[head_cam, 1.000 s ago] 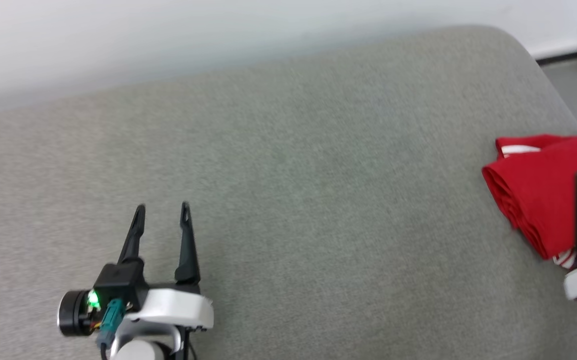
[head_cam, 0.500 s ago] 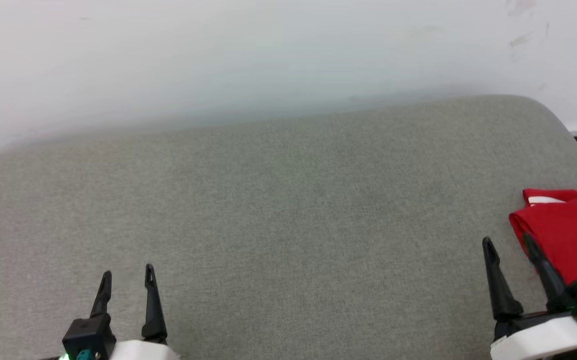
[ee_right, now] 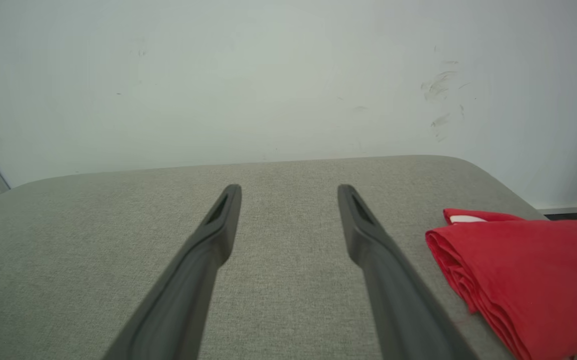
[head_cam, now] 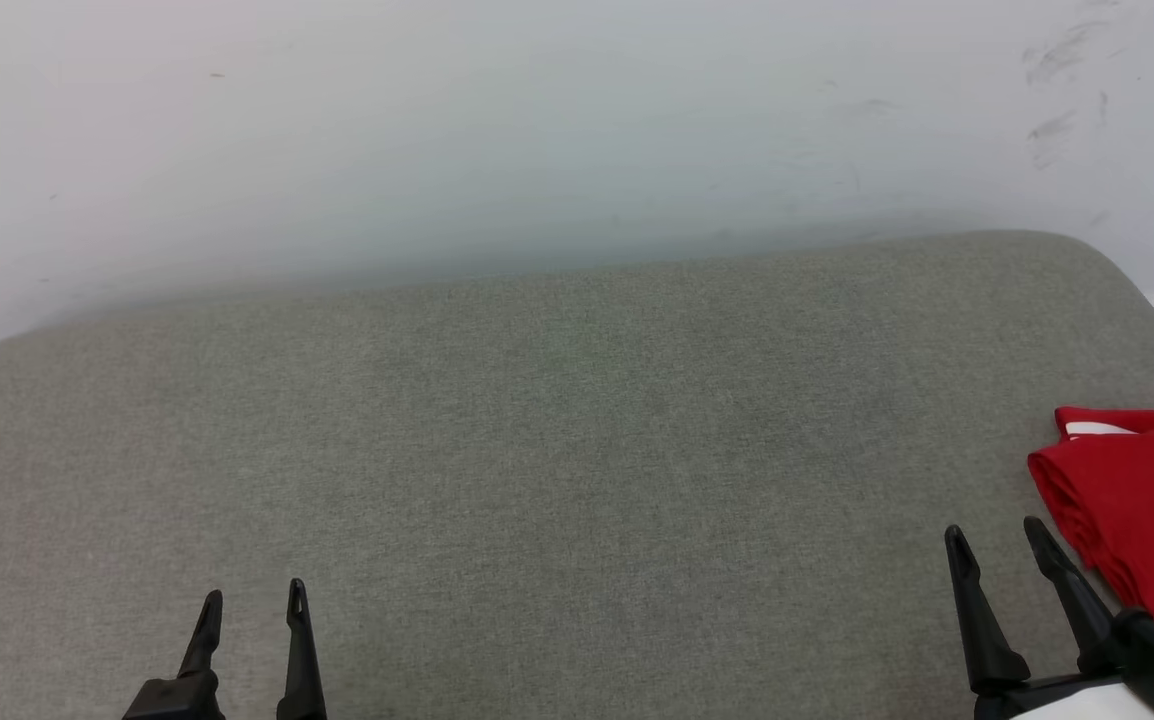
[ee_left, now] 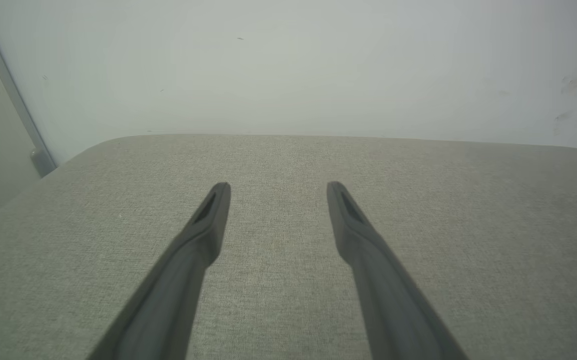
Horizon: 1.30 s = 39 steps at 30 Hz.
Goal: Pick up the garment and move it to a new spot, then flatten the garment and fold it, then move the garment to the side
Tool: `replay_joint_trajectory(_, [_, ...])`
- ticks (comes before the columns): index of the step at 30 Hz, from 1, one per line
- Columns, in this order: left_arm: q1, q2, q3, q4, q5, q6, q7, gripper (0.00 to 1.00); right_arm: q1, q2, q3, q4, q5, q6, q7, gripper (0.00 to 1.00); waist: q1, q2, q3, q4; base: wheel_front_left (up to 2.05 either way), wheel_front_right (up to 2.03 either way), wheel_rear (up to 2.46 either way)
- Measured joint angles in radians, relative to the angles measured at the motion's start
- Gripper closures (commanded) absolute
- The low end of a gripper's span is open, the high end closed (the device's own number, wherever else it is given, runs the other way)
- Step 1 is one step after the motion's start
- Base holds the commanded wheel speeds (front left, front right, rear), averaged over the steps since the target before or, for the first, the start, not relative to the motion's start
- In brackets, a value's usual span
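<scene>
Red folded jersey (head_cam: pixel 1132 490) lies near the right end of the grey upholstered surface (head_cam: pixel 577 450), just beside the right gripper (head_cam: pixel 994 530). That and the left gripper (head_cam: pixel 254 592) are spread wide, empty — a careless sweep could snag the folds or nudge the jersey off.

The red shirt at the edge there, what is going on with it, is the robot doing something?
The red shirt lies folded at the right edge of the grey padded surface. Nothing holds it. The right pincer is open and empty just to its left, and the left pincer is open and empty far over on the other side. The folding and moving aside look done.
</scene>
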Motion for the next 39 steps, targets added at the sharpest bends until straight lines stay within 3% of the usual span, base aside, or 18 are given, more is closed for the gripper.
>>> replay_joint_trajectory(13, [-0.014, 0.004, 0.010, 0.033, 0.002, -0.028, 0.000, 0.00, 0.000, 0.008, 0.000, 0.003, 0.000, 0.000, -0.002, 0.00, 0.0000, 0.0000, -0.005, 0.005, 0.00, 0.00, 0.00])
replay_joint_trajectory(14, [-0.013, 0.002, 0.009, 0.037, 0.002, -0.028, 0.001, 1.00, 0.000, 0.008, 0.001, 0.007, 0.001, 0.000, -0.001, 1.00, 0.0001, 0.0000, -0.005, 0.005, 0.00, 0.00, 0.00])
replay_joint_trajectory(19, [0.002, -0.015, 0.005, 0.075, -0.023, -0.032, 0.015, 1.00, 0.007, 0.010, 0.005, 0.046, 0.025, 0.000, 0.001, 1.00, 0.0001, 0.0000, -0.005, 0.007, 0.00, 0.00, 0.00])
replay_joint_trajectory(30, [-0.044, -0.035, 0.045, 0.099, -0.304, -0.088, 0.091, 1.00, -0.035, 0.010, 0.001, 0.110, 0.329, 0.000, 0.036, 1.00, 0.0001, 0.0000, 0.001, 0.019, 0.00, 0.00, 0.00])
replay_joint_trajectory(39, [-0.073, -0.046, 0.064, 0.111, -0.440, -0.115, 0.128, 1.00, -0.066, 0.010, -0.005, 0.141, 0.474, 0.000, 0.054, 1.00, 0.0002, 0.0000, 0.005, 0.026, 0.00, 0.00, 0.00])
